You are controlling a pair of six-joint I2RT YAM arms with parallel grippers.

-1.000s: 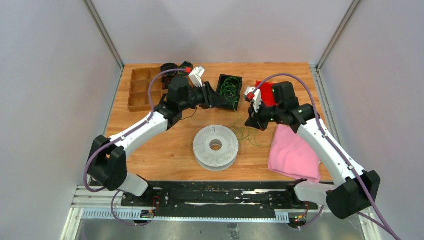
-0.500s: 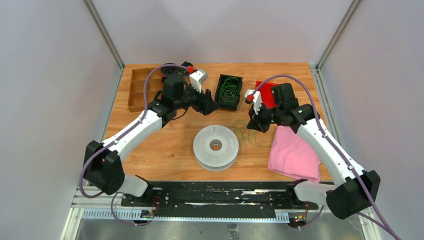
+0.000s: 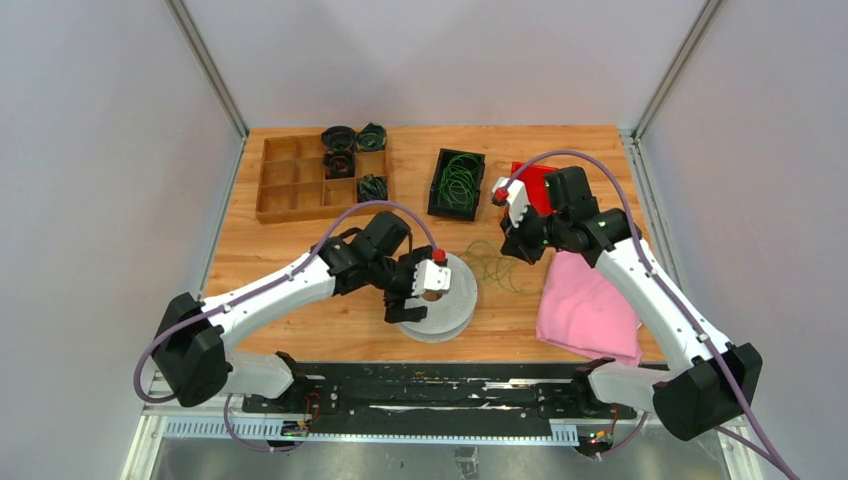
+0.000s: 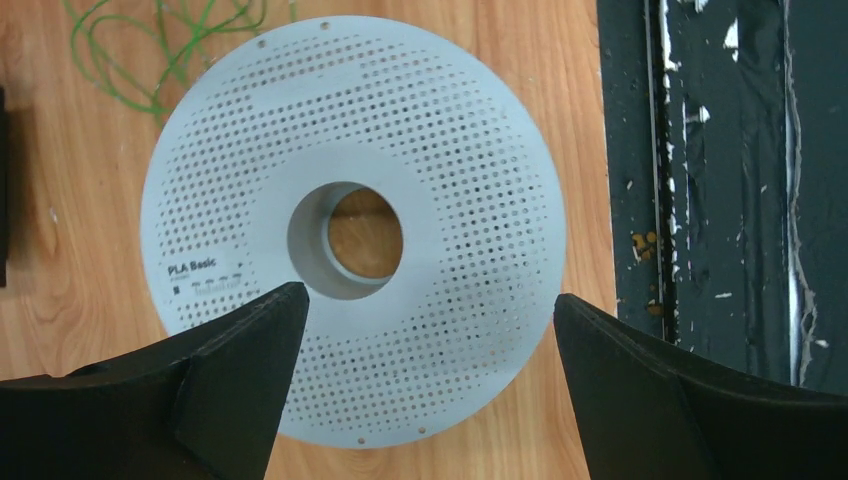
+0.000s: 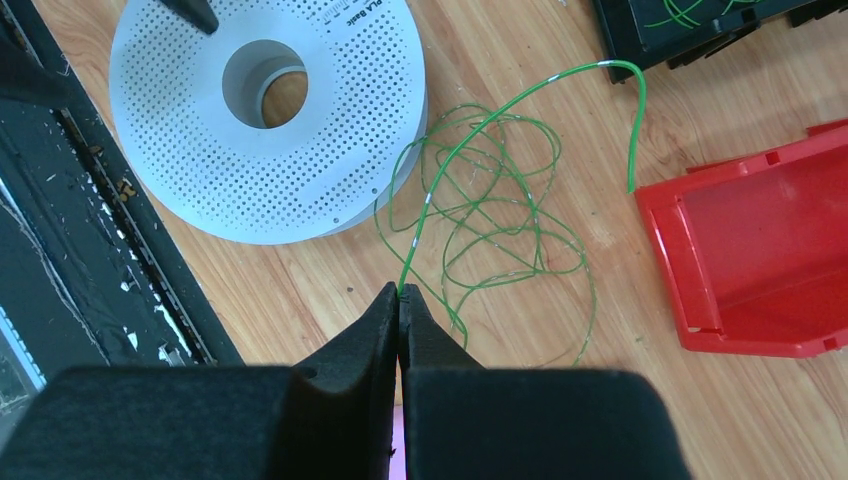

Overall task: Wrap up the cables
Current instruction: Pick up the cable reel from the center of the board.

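A loose green cable lies in curled loops on the wood just right of the grey perforated spool. My right gripper is shut on one strand of it; in the right wrist view the strand rises from between the pinched tips and arcs over the loops. My left gripper hovers over the spool's near-left part, pointing down. Its fingers stand wide apart with nothing between them, above the spool face. More green cables fill a black bin.
A wooden divided tray at the back left holds dark cord bundles. A red bin stands behind the right wrist, and a pink cloth lies at the right front. The black base rail runs along the near table edge.
My left arm swung from beside the black bin at the back down to the spool, and its jaws opened wide. The right gripper stayed shut on the cable, nearly still.
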